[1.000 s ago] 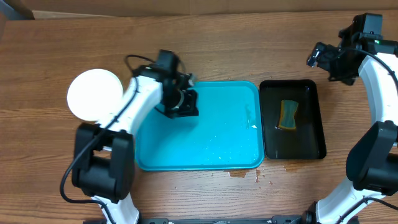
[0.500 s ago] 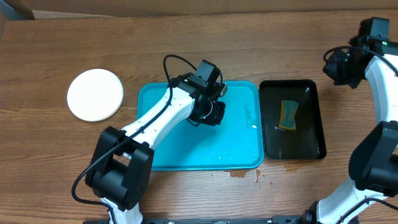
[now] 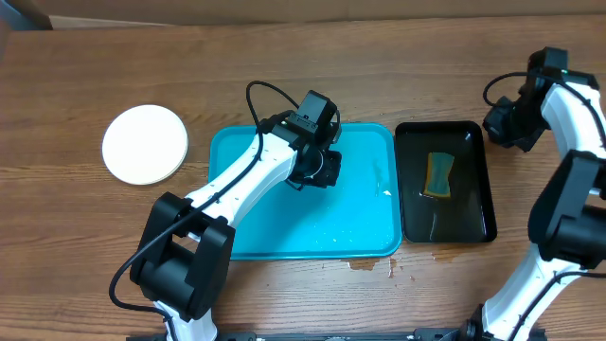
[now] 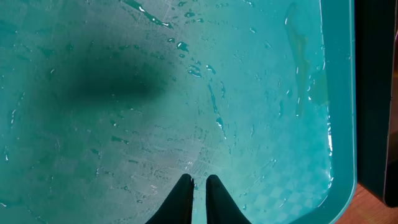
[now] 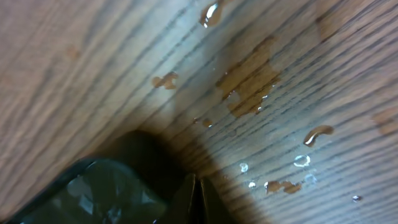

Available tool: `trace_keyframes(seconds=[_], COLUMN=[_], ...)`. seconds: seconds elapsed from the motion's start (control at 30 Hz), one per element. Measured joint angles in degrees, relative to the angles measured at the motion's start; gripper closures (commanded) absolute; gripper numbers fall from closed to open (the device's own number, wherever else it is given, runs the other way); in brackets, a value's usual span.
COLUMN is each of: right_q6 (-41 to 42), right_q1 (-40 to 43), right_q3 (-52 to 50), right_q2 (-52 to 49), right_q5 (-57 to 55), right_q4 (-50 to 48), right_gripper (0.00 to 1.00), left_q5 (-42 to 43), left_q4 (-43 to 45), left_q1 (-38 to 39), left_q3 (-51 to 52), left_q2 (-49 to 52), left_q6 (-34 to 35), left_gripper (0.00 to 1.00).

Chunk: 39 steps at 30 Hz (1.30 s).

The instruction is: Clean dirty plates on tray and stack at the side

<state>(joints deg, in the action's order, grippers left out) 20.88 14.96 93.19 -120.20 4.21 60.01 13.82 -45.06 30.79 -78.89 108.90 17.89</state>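
Note:
Only white plates [image 3: 145,144] show, as one round disc on the bare wood left of the tray; how many are stacked I cannot tell. The turquoise tray [image 3: 284,232] holds only water drops. My left gripper [image 3: 315,173] hangs over its upper middle. In the left wrist view this gripper [image 4: 199,179] is shut, with a thin slit between its dark fingers [image 4: 184,193] and nothing in it, above the wet tray floor [image 4: 124,124]. My right gripper [image 3: 504,123] is by the far right corner of the black tray. Seen from its wrist, it [image 5: 196,180] is shut and empty.
A black tray [image 3: 473,223] lies right of the turquoise one, with a yellow-green sponge [image 3: 437,175] lying in it. Its corner [image 5: 93,193] shows in the right wrist view. Brownish drops [image 5: 249,81] wet the wood there, and a small puddle [image 3: 365,264] sits below the turquoise tray.
My left arm swung right, a short way over the tray's upper middle, then stopped. My right arm drifted right, then down toward the black tray's corner.

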Motion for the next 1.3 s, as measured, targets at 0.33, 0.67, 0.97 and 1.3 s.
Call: trace_keyframes(seconds=[0.33, 0.67, 0.97, 1.3], right_q6=[0.1, 0.1, 0.0, 0.0], right_q1=[0.0, 0.0, 0.0, 1.1], right_q3=[-0.2, -0.2, -0.2, 0.7], right_q2=[-0.5, -0.5, -0.5, -0.6], right_q5=[0.3, 1.8, 3.1, 4.5], right_q4=[1.9, 4.1, 4.8, 4.2], right_gripper=[0.96, 0.96, 0.93, 0.28], left_q5=[-0.2, -0.2, -0.2, -0.7], left_q4=[0.1, 0.1, 0.1, 0.2], left_q1=[0.0, 0.0, 0.0, 0.0], left_q3=[0.0, 0.0, 0.0, 0.0], left_q2=[0.0, 0.0, 0.0, 0.0], left_q6=[0.0, 0.0, 0.0, 0.2], left_gripper=[0.90, 0.90, 0.89, 0.71])
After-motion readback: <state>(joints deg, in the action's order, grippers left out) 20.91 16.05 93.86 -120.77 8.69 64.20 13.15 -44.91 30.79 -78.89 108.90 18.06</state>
